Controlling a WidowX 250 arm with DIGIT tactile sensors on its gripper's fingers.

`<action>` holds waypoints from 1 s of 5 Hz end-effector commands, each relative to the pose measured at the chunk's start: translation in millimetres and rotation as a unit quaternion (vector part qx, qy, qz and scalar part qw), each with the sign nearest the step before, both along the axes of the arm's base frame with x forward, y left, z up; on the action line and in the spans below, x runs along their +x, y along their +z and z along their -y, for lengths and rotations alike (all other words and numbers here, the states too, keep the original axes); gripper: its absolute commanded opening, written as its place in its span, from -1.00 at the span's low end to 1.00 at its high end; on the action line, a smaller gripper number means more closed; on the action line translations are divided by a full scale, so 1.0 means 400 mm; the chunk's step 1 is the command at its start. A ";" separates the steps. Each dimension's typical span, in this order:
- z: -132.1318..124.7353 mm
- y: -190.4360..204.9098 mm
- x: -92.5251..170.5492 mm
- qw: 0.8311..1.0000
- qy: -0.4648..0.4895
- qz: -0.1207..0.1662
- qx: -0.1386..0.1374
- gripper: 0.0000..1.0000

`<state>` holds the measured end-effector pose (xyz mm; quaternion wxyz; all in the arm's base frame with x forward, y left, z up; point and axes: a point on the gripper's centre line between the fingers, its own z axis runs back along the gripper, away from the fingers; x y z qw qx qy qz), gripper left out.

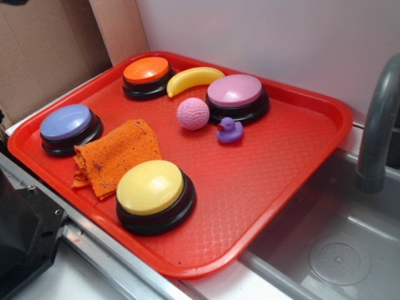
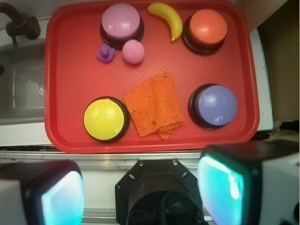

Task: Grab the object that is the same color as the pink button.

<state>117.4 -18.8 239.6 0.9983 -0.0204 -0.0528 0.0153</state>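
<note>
Tool point(image 2: 140, 187) fingers point(image 2: 61, 197) are hanging spread wide and empty, high above the tray point(image 2: 65, 93), pink ball point(image 2: 133, 51) lying far ahead beside the pink button point(image 2: 121, 21).

A toy kitchen setup: grey sink point(image 1: 350, 250) with faucet point(image 1: 378, 125) beside a red tray.

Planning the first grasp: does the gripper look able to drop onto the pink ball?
Probably yes. The pink ball lies uncovered from above; the purple duck and pink button crowd it closely. The gripper is open.
</note>
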 end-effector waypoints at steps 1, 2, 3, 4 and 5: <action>-0.022 -0.093 0.152 0.999 -0.003 0.040 0.006 1.00; -0.022 -0.178 0.248 0.997 -0.008 0.070 0.019 1.00; -0.021 -0.271 0.339 0.994 -0.039 0.086 0.054 1.00; -0.011 -0.349 0.395 0.993 -0.040 0.090 0.066 1.00; -0.004 -0.409 0.428 0.993 -0.055 0.083 0.070 1.00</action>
